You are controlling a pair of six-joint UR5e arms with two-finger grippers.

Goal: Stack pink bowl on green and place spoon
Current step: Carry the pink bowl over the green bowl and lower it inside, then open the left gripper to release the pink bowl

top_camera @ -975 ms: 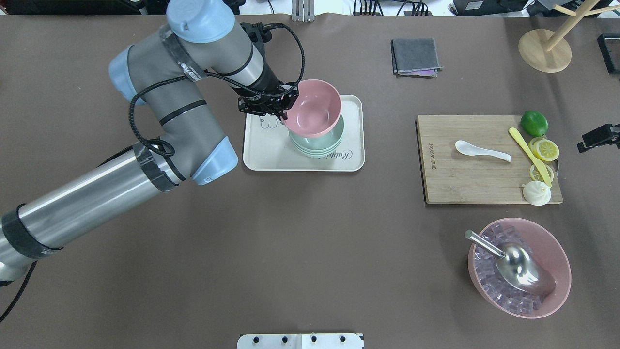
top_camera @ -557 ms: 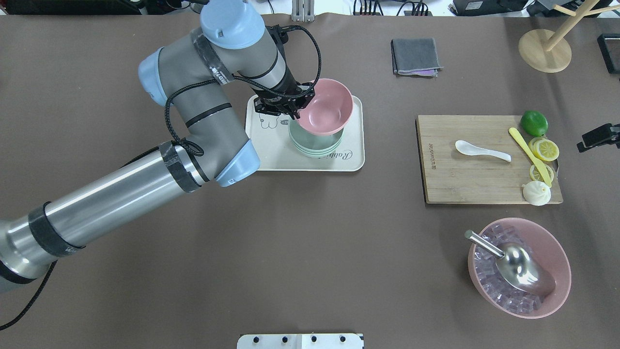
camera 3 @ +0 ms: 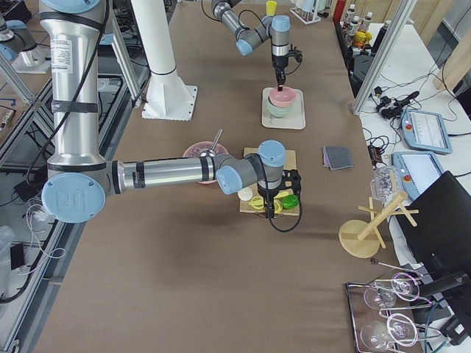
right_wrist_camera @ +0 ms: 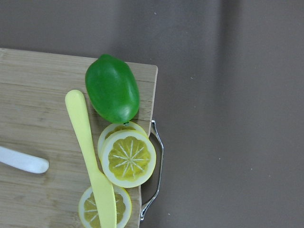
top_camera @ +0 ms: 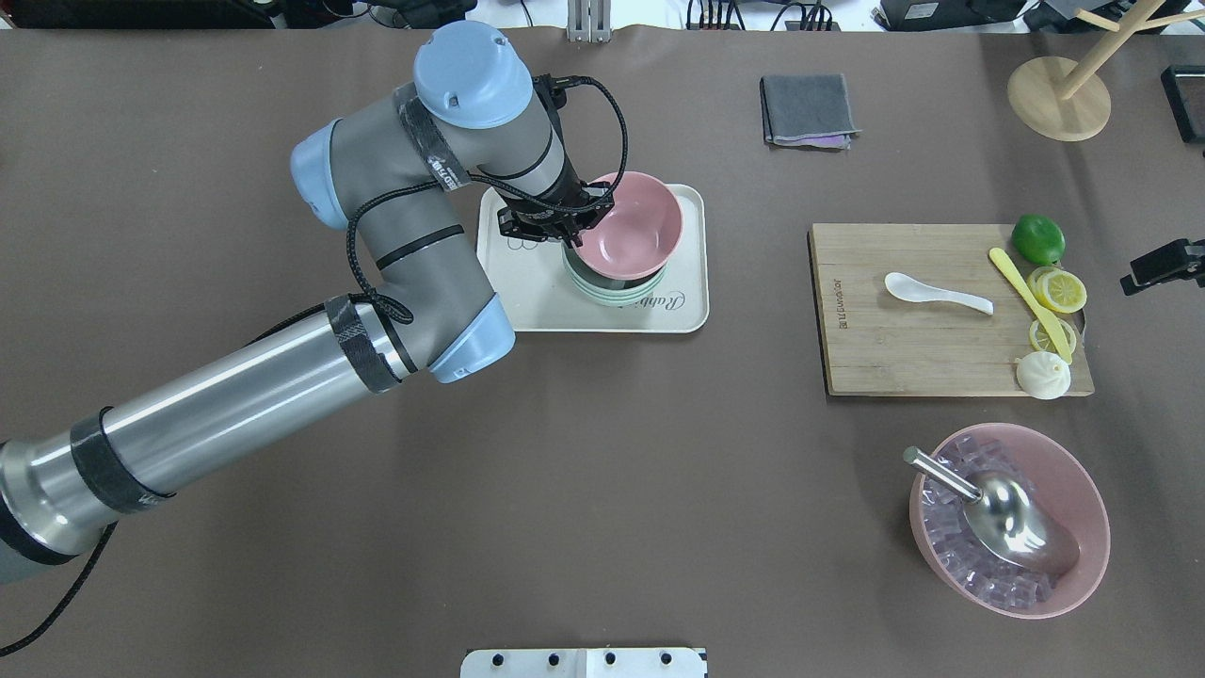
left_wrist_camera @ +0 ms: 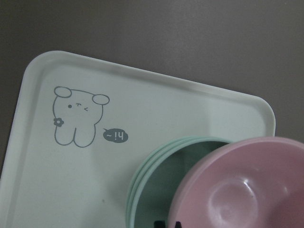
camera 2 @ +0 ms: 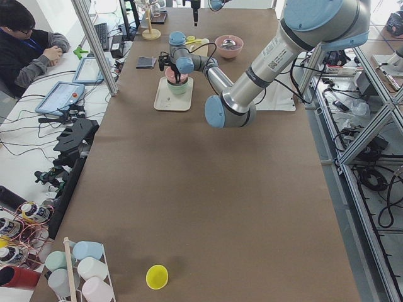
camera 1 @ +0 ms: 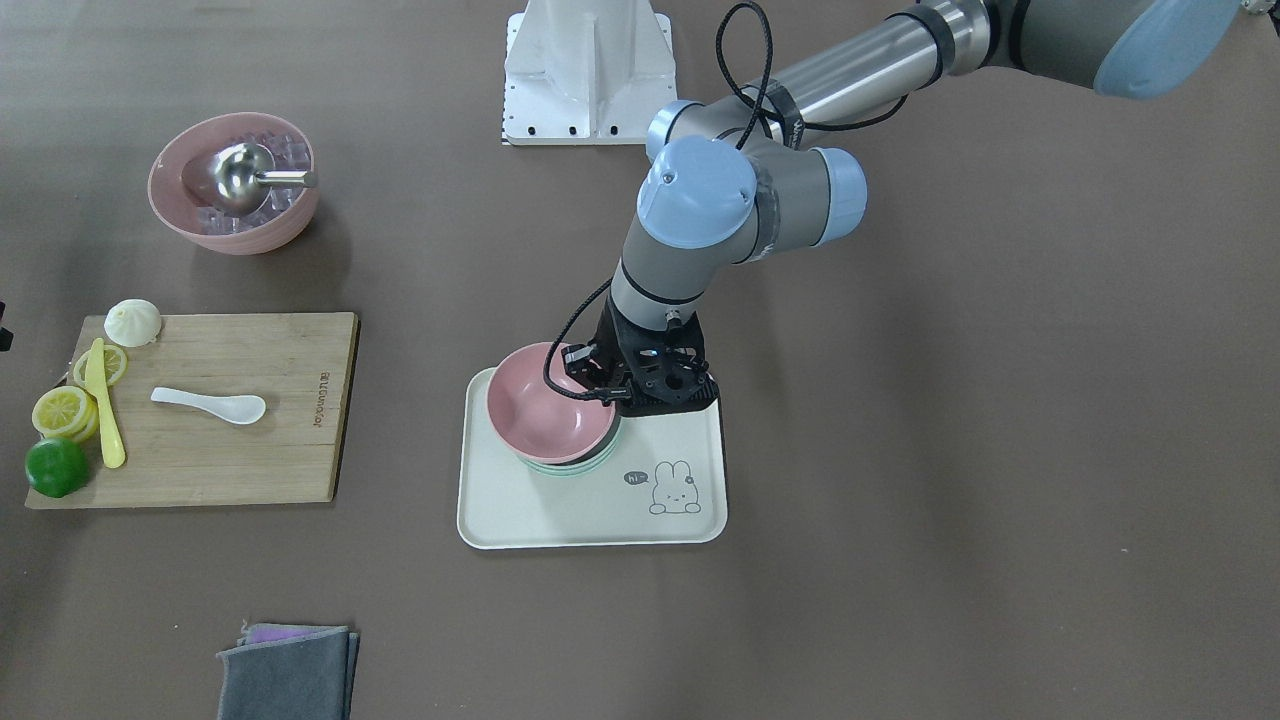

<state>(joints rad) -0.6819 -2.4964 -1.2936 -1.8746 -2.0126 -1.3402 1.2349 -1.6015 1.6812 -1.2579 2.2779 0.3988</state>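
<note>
My left gripper (top_camera: 572, 229) is shut on the near-left rim of the pink bowl (top_camera: 631, 226) and holds it tilted, low over the stack of green bowls (top_camera: 612, 292) on the cream tray (top_camera: 527, 306). I cannot tell whether the bowl rests on the stack. The left wrist view shows the pink bowl (left_wrist_camera: 247, 190) overlapping the green bowls (left_wrist_camera: 154, 190). The white spoon (top_camera: 937, 292) lies on the wooden cutting board (top_camera: 904, 358). My right gripper (top_camera: 1163, 266) hovers past the board's far right corner; its fingers do not show clearly.
On the board lie a lime (top_camera: 1038, 239), lemon slices (top_camera: 1056, 289), a yellow knife (top_camera: 1028, 301) and a white bun (top_camera: 1043, 375). A pink bowl of ice with a metal scoop (top_camera: 1009, 518) stands front right. A grey cloth (top_camera: 808, 110) and a wooden stand (top_camera: 1059, 97) are at the back.
My left arm has carried the pink bowl to the right and lowered it onto or just above the green bowls. The right arm has not moved.
</note>
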